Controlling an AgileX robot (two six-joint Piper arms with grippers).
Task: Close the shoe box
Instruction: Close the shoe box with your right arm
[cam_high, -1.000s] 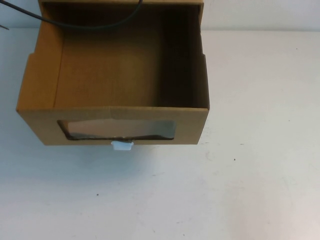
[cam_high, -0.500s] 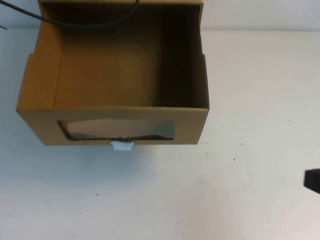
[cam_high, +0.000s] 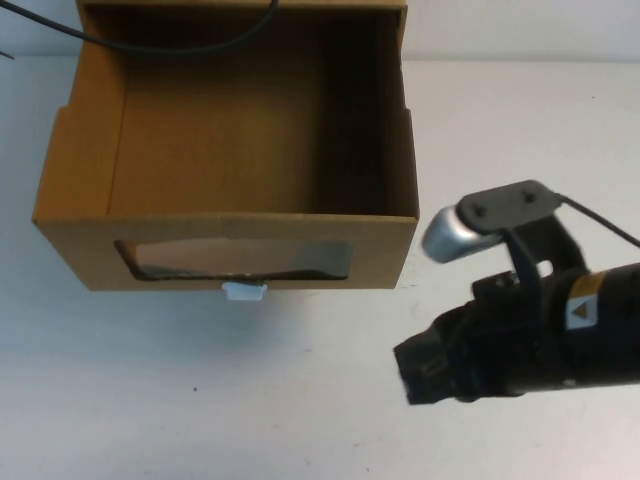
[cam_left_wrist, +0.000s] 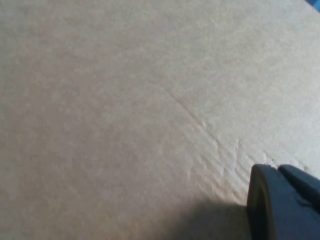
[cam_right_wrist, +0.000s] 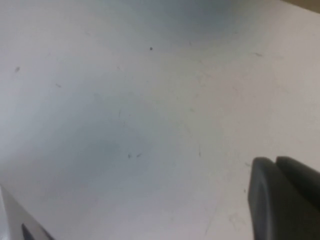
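The shoe box is brown cardboard, and its drawer is slid out toward me with the top open and nothing inside. Its front has a wide clear window with a small white pull tab below it. My right gripper hovers over the white table, right of and nearer than the box's front right corner, apart from it. In the right wrist view its fingers look pressed together over bare table. My left gripper is out of the high view. It looks shut, close over a flat cardboard surface.
The white table stretches to the right of and in front of the box. A black cable hangs across the back of the drawer. The right arm's silver wrist camera sits near the box's front right corner.
My right arm has come into the high view from the lower right and moved left toward the box's front right corner. The box has not moved.
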